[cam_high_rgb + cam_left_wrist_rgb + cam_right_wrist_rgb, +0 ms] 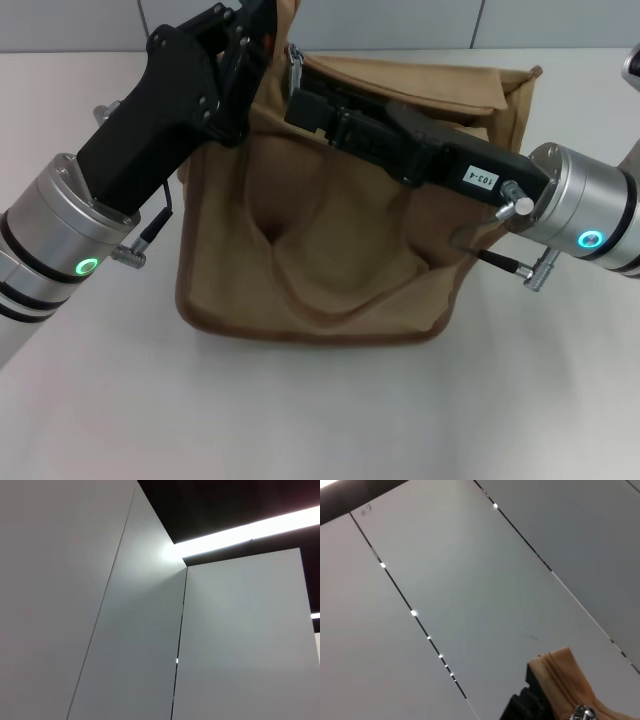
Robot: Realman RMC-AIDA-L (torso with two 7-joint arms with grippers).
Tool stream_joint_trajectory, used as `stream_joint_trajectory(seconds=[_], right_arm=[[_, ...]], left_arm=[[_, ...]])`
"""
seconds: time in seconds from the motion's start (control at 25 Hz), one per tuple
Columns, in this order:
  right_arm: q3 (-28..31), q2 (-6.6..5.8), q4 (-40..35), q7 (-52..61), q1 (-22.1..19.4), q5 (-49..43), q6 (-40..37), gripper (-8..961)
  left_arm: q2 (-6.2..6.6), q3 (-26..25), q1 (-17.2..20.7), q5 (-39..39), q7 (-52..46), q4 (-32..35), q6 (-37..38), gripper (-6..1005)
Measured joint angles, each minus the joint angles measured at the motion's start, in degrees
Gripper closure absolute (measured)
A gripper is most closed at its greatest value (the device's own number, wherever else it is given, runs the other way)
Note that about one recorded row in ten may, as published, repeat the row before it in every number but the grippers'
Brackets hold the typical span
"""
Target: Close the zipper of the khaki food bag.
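The khaki food bag (330,250) stands upright on the white table (320,420), its front panel sagging inward in a deep fold, and serves as the landmark here. The left gripper (262,40) reaches in over the bag's upper left corner, black housing pressed against the canvas there; whether its fingers are spread or closed cannot be told, as they are lost behind the fabric. The right gripper (300,100) lies across the bag's top edge from the right side, its tip near the same upper left region, just beside a small shiny metal piece (295,62) standing up from the bag's rim. Its grasp cannot be told either. In the right wrist view a strip of the zipper (570,680), tan tape with teeth down its middle, rises against pale wall panels (470,580), with the silver pull tab (582,713) at its base. The left wrist view shows only wall panels and a bright ceiling strip (250,530).
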Motion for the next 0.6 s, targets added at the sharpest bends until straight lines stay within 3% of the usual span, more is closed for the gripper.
stream_joint_trajectory(seconds=[0.6], right_arm=[[0.02,0.0,0.33,0.01,0.94,0.09,1.01,473]], left_arm=[[0.0,-0.04,0.33,0.02,0.0,-0.29,-0.62,898]])
